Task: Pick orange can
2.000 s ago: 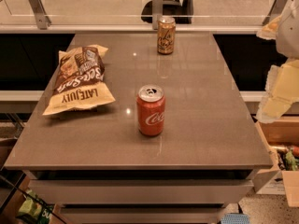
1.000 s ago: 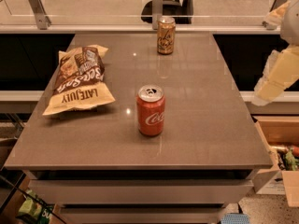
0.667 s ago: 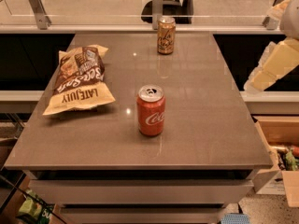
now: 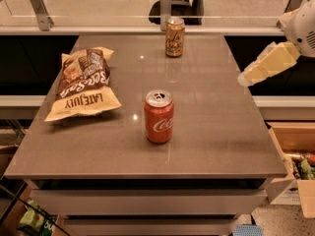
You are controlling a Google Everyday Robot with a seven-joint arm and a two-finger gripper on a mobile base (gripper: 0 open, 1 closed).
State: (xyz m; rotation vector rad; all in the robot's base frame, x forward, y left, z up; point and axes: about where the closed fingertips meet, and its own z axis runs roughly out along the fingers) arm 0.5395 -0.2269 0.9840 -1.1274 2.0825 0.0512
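The orange can (image 4: pixel 174 37) stands upright at the far edge of the grey table (image 4: pixel 211 132), near the middle. It is golden-tan with a dark logo and a silver top. My gripper (image 4: pixel 252 73) is cream-coloured and hangs in the air over the table's right edge, pointing left. It is well to the right of the orange can and a little nearer to the camera, and it touches nothing.
A red Coca-Cola can (image 4: pixel 159 116) stands upright in the middle of the table. A chip bag (image 4: pixel 84 84) lies at the left. A glass rail with metal posts (image 4: pixel 166 6) runs behind the table. An open cardboard box (image 4: pixel 295 156) sits on the floor at the right.
My gripper has swung left from beside the table's right side to over its right edge. The cans and the bag have not moved.
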